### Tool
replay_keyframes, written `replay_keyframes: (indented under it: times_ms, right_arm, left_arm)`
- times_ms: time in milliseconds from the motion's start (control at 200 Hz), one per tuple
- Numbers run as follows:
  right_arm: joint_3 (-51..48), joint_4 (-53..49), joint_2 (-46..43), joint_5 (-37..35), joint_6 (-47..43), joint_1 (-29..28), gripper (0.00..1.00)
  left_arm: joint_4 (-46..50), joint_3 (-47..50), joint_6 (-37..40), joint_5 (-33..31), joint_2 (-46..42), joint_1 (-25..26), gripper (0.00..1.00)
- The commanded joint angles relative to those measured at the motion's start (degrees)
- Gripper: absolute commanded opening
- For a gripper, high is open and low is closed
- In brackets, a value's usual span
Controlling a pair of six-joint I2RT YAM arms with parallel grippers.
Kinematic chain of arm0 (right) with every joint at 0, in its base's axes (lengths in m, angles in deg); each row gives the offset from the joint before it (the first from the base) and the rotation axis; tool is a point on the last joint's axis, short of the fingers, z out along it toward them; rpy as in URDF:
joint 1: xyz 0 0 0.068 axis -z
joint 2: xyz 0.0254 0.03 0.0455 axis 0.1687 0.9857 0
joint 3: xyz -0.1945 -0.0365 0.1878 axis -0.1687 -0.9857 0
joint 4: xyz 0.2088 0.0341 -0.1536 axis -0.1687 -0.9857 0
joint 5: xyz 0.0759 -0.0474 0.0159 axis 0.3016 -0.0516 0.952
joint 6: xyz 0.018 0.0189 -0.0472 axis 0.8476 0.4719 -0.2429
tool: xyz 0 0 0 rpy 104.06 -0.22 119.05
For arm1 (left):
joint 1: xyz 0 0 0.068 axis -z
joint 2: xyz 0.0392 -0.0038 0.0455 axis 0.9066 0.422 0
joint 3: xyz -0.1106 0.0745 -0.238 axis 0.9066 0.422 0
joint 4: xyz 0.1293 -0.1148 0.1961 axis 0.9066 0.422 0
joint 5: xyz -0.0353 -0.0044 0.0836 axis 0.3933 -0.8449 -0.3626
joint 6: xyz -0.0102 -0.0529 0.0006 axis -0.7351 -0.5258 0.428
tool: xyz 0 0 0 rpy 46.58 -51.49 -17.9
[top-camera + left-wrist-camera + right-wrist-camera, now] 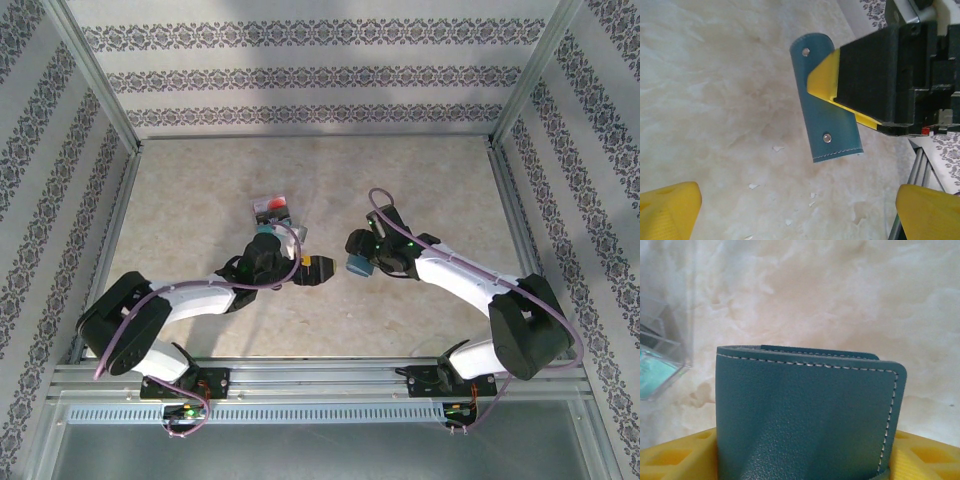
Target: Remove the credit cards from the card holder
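The card holder (805, 415) is a blue-teal stitched wallet, folded, and my right gripper (805, 462) is shut on it between its yellow fingers (670, 457). From above, the right gripper (356, 263) holds the card holder (353, 265) near the table's middle. In the left wrist view the card holder (825, 110) hangs over the table with two metal snaps showing, one yellow finger (822, 80) pressed on it. My left gripper (800, 210) is open and holds nothing, a short way from the holder; from above the left gripper (318, 268) faces the right one. No credit cards show in the holder.
A small clear box (270, 208) with red and white in it stands just behind the left gripper. In the right wrist view the clear box (660, 365) holds something bright teal. Patterned walls and metal rails (300, 378) bound the marbled table (420, 180).
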Motion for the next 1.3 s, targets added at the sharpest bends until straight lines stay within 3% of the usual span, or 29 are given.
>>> replay_keyframes:
  times_ms: [0,435,615,774,1039,1139,1294]
  right_arm:
    - [1.6,3.2,-2.1,1.9,2.2,-0.9,0.71]
    - [2.6,3.9,-4.0,1.8,3.7,-2.9,0.7]
    - [3.2,4.1,-4.1,1.8,4.0,-3.7,0.7]
    - [3.3,4.3,-4.4,2.0,4.3,-3.9,0.7]
    - [2.8,5.4,-5.3,1.7,3.7,-4.5,0.71]
    - [2.2,5.8,-6.9,1.2,2.4,-4.0,0.76]
    - [-0.4,10.2,-11.5,3.2,0.1,-1.7,0.93]
  left_arm:
    - [-8.2,-0.4,-1.2,2.8,2.3,1.6,0.99]
    - [-11.2,-6.1,0.9,3.7,8.3,3.6,0.96]
    - [-11.7,-6.8,0.5,4.0,9.9,3.8,0.88]
    - [-12.7,-6.5,-0.1,3.7,10.4,3.8,0.69]
    - [-14.8,-6.1,-2.1,3.3,10.5,3.8,0.24]
    - [-15.4,-5.3,-2.4,2.8,9.7,3.8,0.14]
    - [-11.9,-4.3,0.0,0.6,5.6,3.8,0.03]
